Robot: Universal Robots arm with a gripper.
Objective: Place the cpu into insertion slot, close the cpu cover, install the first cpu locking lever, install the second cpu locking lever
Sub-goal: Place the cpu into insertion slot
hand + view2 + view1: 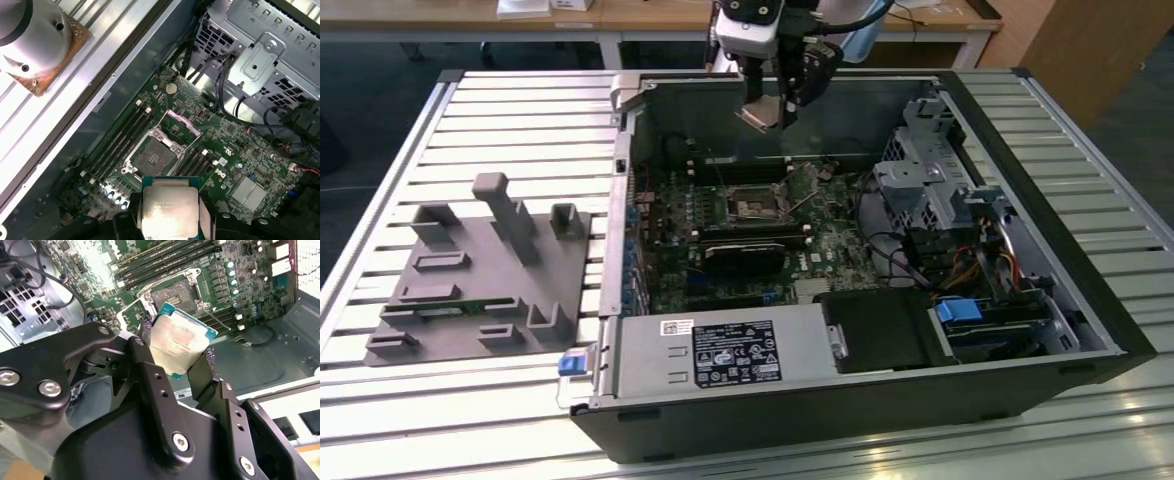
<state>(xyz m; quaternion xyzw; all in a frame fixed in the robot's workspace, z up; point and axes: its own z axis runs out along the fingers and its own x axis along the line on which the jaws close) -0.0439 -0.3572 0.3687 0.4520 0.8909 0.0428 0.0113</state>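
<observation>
My gripper (pixel 767 112) hangs over the back wall of the open computer case, shut on the cpu (pixel 761 118). The cpu is a silver-topped square chip with a green rim, pinched by its edges between the two black fingers in both wrist views (pixel 181 342) (pixel 170 207). Below it, on the green board, lies the insertion slot (pixel 754 207) (pixel 175 294) (pixel 152 159), dark in the centre and uncovered. The cpu cover (pixel 181 121) (pixel 131 315) stands swung up beside the slot. The cpu is well above the slot and apart from it.
A black block (pixel 747 255) sits on the board just in front of the slot, and memory slots (pixel 122 137) run along its far side. The metal drive cage (pixel 927 170) and cables fill the exterior view's right of the case. A grey fixture plate (pixel 480 270) lies outside on the slatted table.
</observation>
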